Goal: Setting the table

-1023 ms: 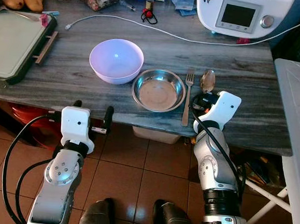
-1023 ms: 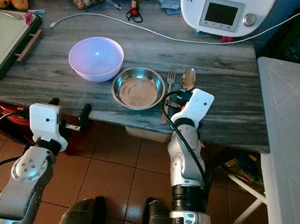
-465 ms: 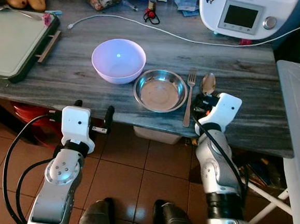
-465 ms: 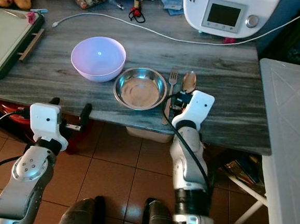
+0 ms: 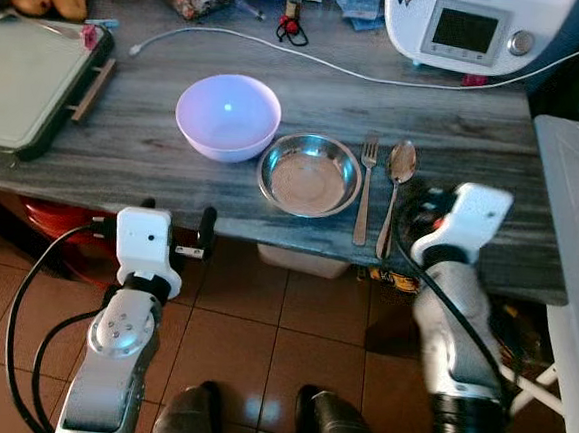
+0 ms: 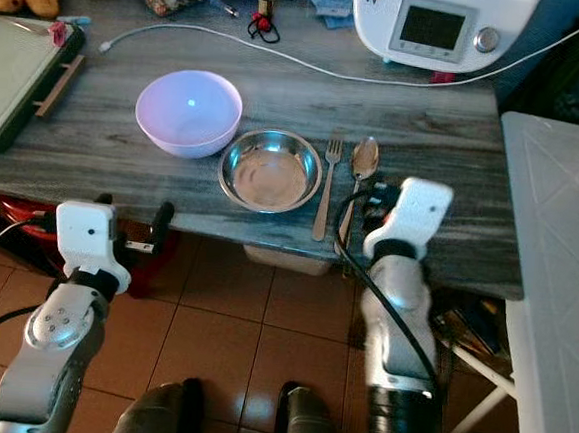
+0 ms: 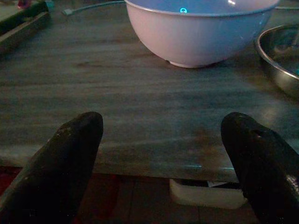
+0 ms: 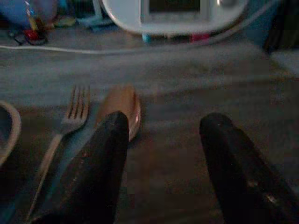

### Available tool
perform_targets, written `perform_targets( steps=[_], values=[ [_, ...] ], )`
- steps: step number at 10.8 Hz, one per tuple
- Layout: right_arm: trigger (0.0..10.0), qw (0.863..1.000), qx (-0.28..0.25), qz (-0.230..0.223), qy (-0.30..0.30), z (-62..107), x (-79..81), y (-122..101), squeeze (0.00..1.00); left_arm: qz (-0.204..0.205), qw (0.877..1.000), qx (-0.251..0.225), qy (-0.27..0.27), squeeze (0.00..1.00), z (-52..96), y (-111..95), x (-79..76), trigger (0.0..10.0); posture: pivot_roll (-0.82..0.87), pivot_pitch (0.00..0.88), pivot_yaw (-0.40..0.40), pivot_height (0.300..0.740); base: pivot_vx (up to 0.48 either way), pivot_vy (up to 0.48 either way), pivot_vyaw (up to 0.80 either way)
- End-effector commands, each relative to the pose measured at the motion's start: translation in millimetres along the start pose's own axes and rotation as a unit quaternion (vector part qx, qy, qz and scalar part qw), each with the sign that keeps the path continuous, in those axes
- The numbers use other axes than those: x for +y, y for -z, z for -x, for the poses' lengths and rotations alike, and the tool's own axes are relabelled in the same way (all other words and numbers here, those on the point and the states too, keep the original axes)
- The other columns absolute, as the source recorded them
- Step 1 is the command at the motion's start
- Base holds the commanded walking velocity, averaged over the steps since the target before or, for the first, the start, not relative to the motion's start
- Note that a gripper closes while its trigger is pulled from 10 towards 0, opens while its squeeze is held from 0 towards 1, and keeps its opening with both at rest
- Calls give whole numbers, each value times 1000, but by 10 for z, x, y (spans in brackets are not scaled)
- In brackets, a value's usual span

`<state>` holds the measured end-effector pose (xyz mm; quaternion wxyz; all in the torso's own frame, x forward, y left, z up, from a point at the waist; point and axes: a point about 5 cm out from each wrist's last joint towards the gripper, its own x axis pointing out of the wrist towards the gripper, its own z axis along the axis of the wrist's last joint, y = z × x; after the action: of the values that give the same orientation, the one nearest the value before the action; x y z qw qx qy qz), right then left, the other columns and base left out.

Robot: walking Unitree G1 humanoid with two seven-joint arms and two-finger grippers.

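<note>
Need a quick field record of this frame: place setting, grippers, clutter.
surface: grey table
setting: steel bowl, fork to its right, spoon right of the fork, side by side
other bowl: lilac bowl, up and left of the steel bowl
right gripper: open, holding nothing, just right of the spoon
left gripper: open, at the table's near edge, facing the lilac bowl
clutter: white appliance, cable, tray at far left

Fork (image 5: 364,185), spoon (image 5: 396,185) beside steel bowl (image 5: 309,173)
</note>
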<state>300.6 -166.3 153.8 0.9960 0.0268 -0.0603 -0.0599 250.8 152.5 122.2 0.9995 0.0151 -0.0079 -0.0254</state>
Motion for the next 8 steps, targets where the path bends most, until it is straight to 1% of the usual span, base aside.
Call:
perform_targets(
  steps=[1,2,3,4,5,8],
  values=[
    [10000,1000,-17,14,-9,36,0,-56,1000,-1,1000,13,-9,0,4,55,29,10000,16,178,-6,740,0,0,0],
    [10000,999,-32,28,-15,78,-20,-102,1000,0,1000,12,-11,0,-13,45,26,10000,17,170,-8,740,0,0,0],
    [10000,999,-24,31,-15,216,-113,-49,1000,0,1000,7,-21,0,-19,19,65,10000,15,153,-6,740,0,0,0],
    [10000,999,-12,48,-14,328,-186,20,0,-2,1000,11,-25,0,-8,32,98,10000,11,144,-1,740,0,0,0],
    [10000,999,-1,49,1,357,-220,52,0,-8,1000,12,-23,0,-9,43,106,10000,9,142,1,740,0,0,0],
    [10000,999,-7,44,-14,345,-170,39,0,-10,1000,6,-22,0,-50,17,76,10000,9,132,4,740,-276,0,0]
  ],
)
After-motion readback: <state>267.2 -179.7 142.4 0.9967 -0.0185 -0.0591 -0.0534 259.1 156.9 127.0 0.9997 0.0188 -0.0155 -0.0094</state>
